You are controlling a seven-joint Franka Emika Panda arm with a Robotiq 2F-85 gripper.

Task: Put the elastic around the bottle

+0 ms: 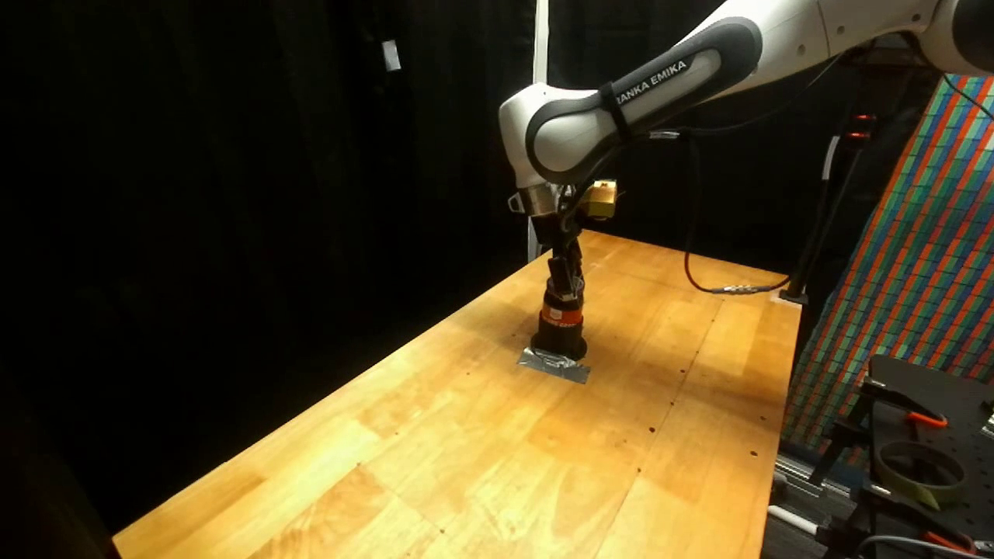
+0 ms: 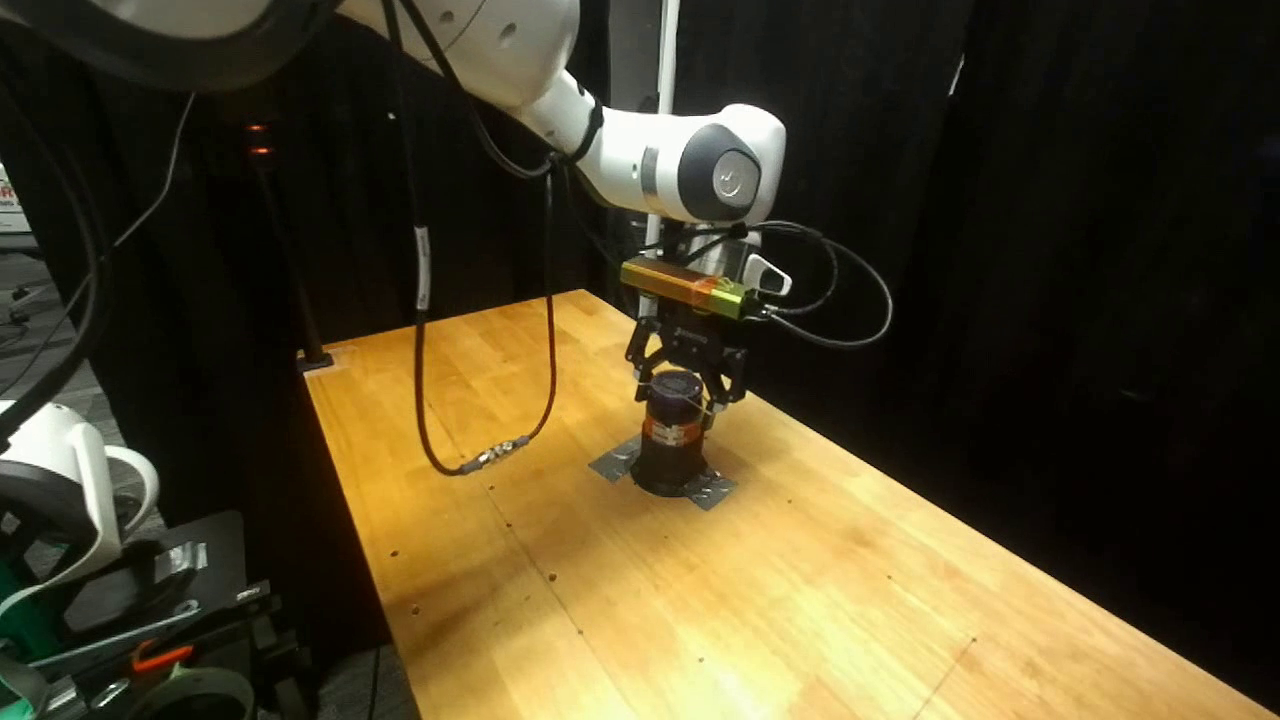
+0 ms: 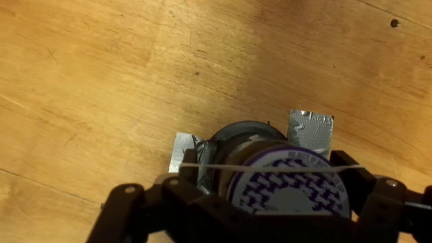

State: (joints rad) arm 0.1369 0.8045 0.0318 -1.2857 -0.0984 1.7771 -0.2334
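Tool, one elastic, one bottle

Squat, dark, orange-red-banded bottle: upright on the honey-coloured wooden surface
Black jaws: pointing down, overlapping the bottle's top; gap hidden
Wrinkled silver tape strip: on the surface, at the bottle's foot
White-and-grey jointed arm: extending from upper right
Multicoloured checked cloth: hanging at right

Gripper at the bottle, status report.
Gripper open. Elastic stretched between its fingers, crossing over lid in wrist view. Bottle upright between fingers, silver tape at base.
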